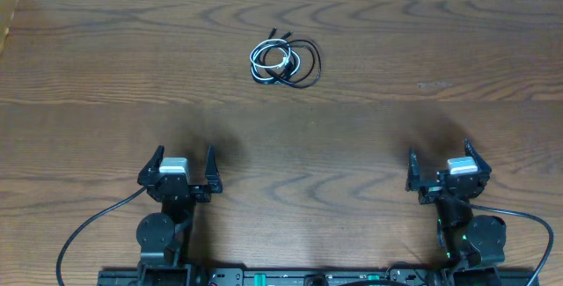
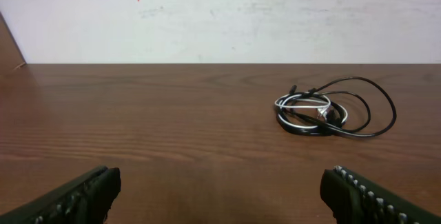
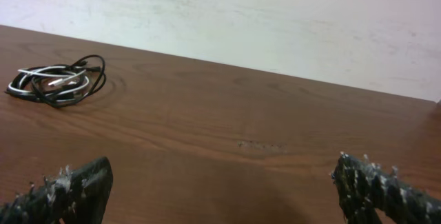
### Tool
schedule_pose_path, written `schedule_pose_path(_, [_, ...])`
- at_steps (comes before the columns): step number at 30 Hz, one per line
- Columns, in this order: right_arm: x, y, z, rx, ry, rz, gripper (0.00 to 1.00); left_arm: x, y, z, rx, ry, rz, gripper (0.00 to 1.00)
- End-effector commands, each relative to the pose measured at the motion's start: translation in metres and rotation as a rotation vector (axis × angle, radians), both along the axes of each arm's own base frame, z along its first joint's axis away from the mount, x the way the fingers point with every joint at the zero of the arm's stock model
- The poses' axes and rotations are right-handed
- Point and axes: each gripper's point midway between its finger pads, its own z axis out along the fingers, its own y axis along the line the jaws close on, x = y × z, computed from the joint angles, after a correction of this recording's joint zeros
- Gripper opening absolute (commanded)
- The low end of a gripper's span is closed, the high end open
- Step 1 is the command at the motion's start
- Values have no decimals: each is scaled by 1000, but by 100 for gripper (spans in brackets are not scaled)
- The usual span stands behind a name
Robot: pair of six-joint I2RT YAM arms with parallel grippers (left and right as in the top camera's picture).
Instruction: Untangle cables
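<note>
Two tools and one bundle were in view. The left tool [image 1: 185, 151] and the right tool [image 1: 440, 150] each sat at the near edge of the counter [image 1: 396, 40], jaws spread wide and gripping nothing. The cables [image 1: 284, 62] lay as a single small coil toward the far side of the counter, a little left of centre, well apart from both tools and nearer the left one. One white cable [image 2: 303, 100] was looped through the black strands [image 2: 375, 96]; whether these made up one black cable or several could not be told. A plug end [image 2: 293, 88] projected from the coil. Thin, light and limp, the strands would probably slide on the wood and drag one another, so a hard tug risked tightening the knot. The clearest holds appeared to be the outer black loop and the free plug end.
</note>
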Motion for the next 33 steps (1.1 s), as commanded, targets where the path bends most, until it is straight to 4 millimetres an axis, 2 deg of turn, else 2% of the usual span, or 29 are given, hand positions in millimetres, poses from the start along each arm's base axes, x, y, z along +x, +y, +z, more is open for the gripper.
schedule_pose_path(1, [-1,4,-1,-1,1,21,99,-1,0,-15,16,46,1,98])
schedule_pose_path(5, [-2,12,0,76,8,61,99,-1,0,-15,16,46,1,98])
schedule_pose_path(14, [-2,11,0,75,8,53,99,-1,0,-15,16,46,0,98])
schedule_pose_path(22, [-2,12,3,163,10,58,99,-1,0,-15,15,46,1,98])
schedule_pose_path(33, [-6,31,7,176,2,172,99,-1,0,-15,16,46,0,98])
